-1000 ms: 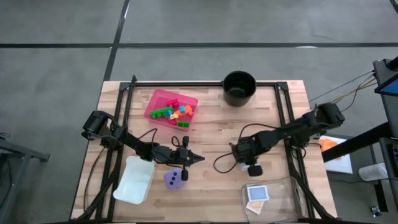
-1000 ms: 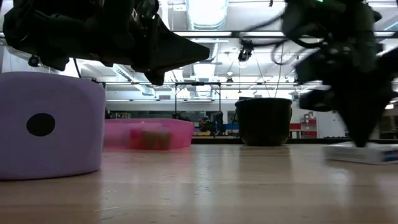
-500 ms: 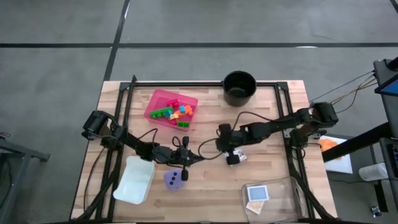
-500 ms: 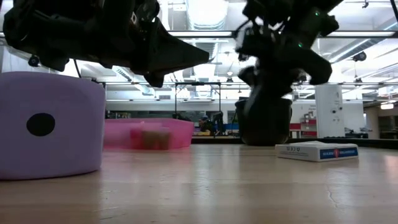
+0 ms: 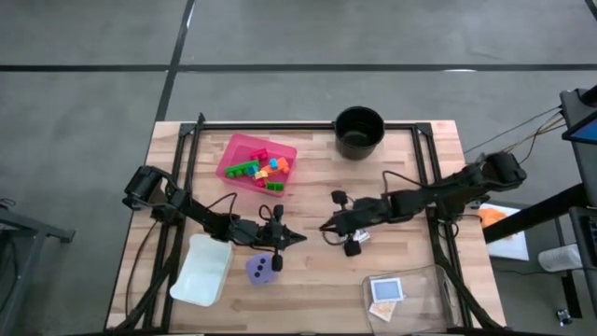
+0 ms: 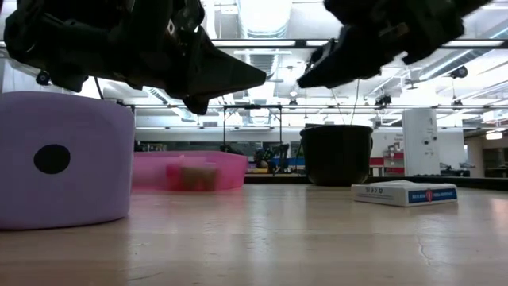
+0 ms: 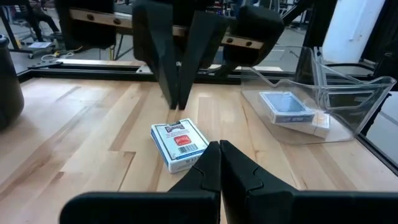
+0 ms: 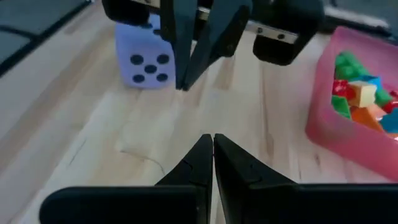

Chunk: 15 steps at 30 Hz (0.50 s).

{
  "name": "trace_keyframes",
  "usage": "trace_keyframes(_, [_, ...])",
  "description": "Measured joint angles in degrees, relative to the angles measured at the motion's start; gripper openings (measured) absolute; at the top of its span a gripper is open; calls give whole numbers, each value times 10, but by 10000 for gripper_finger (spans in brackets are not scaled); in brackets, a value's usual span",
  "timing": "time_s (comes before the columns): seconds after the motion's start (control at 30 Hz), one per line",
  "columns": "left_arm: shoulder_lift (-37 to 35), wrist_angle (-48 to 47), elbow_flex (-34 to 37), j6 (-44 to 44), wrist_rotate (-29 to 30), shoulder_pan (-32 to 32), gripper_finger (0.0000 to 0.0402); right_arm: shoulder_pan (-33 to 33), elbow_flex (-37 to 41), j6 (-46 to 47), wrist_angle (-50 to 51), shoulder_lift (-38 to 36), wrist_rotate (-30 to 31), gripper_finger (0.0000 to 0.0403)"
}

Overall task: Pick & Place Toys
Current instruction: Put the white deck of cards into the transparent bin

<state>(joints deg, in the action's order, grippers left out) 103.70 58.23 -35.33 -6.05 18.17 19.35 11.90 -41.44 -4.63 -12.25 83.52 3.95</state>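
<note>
A white-red card [image 7: 180, 144] lies flat on the table's middle [image 5: 358, 239]. Above it my right gripper [image 5: 325, 227] hangs shut and holds nothing, slanting down toward the table's left. My left gripper [image 5: 298, 237] faces it tip to tip, shut, nearly level and a little above the wood. The purple dotted die [image 5: 263, 270] rests on the table near the front, beside my left gripper [image 8: 144, 59]. Coloured bricks [image 5: 261, 169] lie in the pink tray [image 5: 237, 147] at the far left. A blue card [image 7: 286, 107] sits in a clear tray.
The black pot [image 5: 359, 131] stands at the far edge. The clear tray [image 5: 424, 280] with cards sits at the near right, and a pale tray [image 5: 201, 271] at the near left. A black frame [image 5: 280, 124] runs round the table's edges. Bare wood lies between tray and grippers.
My right gripper has gone toward the table's left, and the white-red card has slid that way under it. The gripper then rose clear of the card and tipped from pointing down to slanting toward my left gripper. The card now lies still.
</note>
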Motion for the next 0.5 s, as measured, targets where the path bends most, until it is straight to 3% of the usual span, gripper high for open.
trace_keyframes(0.1, [0, 0, 0, -3, 0, 0, 0, 3, 30, 22, -8, -18, 10, 17])
trace_keyframes(0.33, [0, -2, 0, -3, 8, -4, 0, 3, 4, 123, 298, -65, 9, 17])
trace_keyframes(0.5, [0, -7, -1, -4, 9, -8, 0, 0, -1, 154, 383, -42, -12, 17])
